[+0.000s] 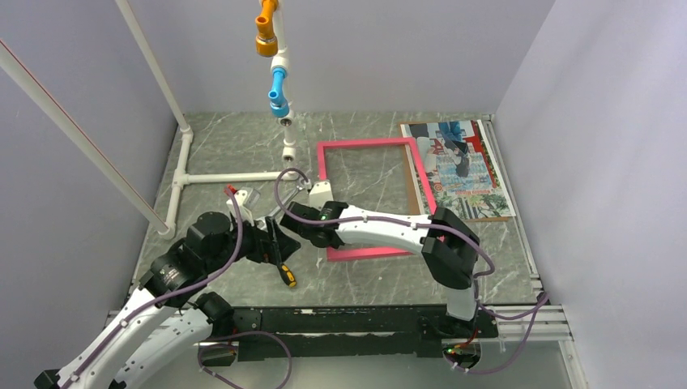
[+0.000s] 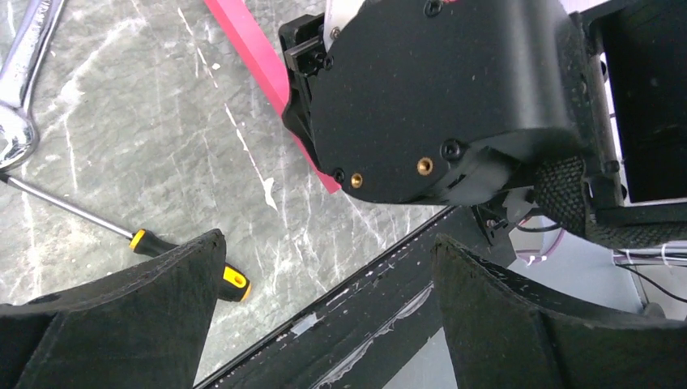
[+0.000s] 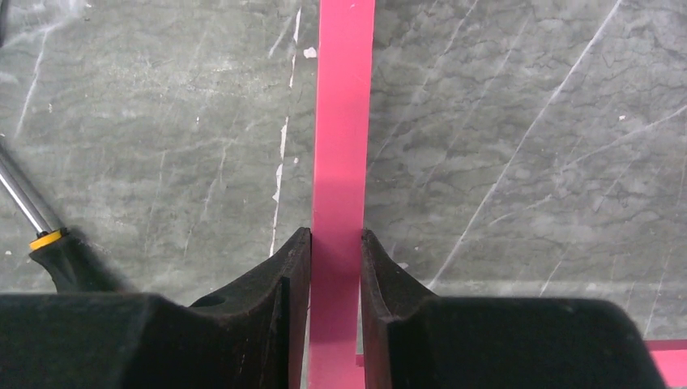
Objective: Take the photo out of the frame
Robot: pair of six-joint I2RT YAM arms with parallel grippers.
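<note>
The pink-red frame lies flat on the marble table with table and a strip of the brown board showing inside it. The photo lies to its right on the brown board. My right gripper is shut on the frame's left border near its near corner. In the right wrist view the pink strip runs between the closed fingers of the right gripper. My left gripper is open and empty just left of the frame. The left wrist view shows it above the table's front edge, with the frame's corner beyond it.
A black and yellow screwdriver lies beside the left gripper and shows in both wrist views. A chrome tool lies farther left. A white pipe structure stands at back left, and fittings hang at the back.
</note>
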